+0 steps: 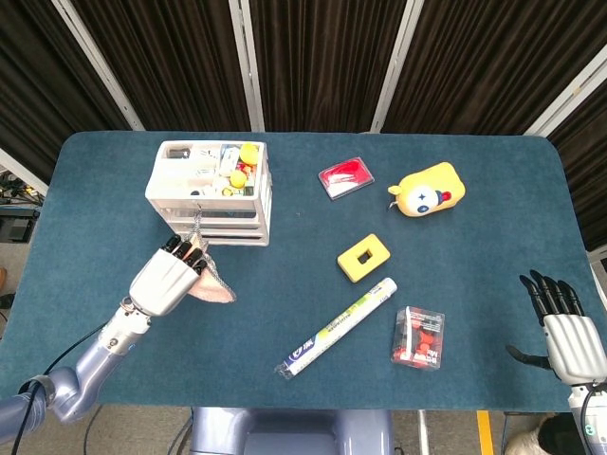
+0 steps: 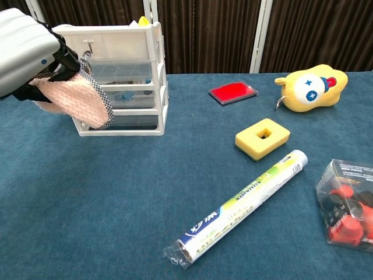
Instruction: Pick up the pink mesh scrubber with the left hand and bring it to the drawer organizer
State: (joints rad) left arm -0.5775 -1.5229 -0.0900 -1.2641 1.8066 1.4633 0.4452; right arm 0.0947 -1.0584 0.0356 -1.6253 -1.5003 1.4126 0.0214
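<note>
My left hand (image 1: 167,279) (image 2: 26,51) grips the pink mesh scrubber (image 1: 212,288) (image 2: 78,102), which hangs off the table with its checkered edge showing. The hand is just in front of the white drawer organizer (image 1: 211,191) (image 2: 131,76), near its lower left corner. The scrubber hangs in front of the organizer's drawers in the chest view. My right hand (image 1: 564,325) is at the table's near right edge, fingers spread, holding nothing.
A yellow foam block (image 1: 363,257), a rolled tube (image 1: 337,325), a clear box of red pieces (image 1: 418,337), a red flat case (image 1: 345,176) and a yellow plush toy (image 1: 427,190) lie to the right. Small items fill the organizer's top tray.
</note>
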